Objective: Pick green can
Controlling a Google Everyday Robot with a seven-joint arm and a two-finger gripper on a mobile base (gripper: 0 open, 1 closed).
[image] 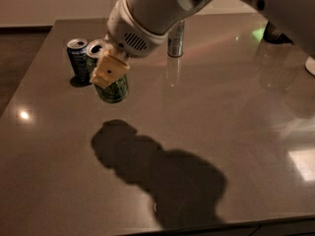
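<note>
The green can (115, 89) has a light green body with darker markings and a silver top. It is tilted, top leaning toward the back left, and hangs above the dark table (206, 132). Its shadow lies apart from it on the tabletop. My gripper (110, 74) is at the left of the view, at the end of the large white arm (147, 14). It is shut on the green can, with a yellowish finger pad (109, 68) across the can's front.
A dark blue can (78, 59) stands just left of the held can. A taller slim silver can (175, 38) stands behind the arm at the back. A dark object (276, 33) sits at the back right. The table's front edge runs along the bottom.
</note>
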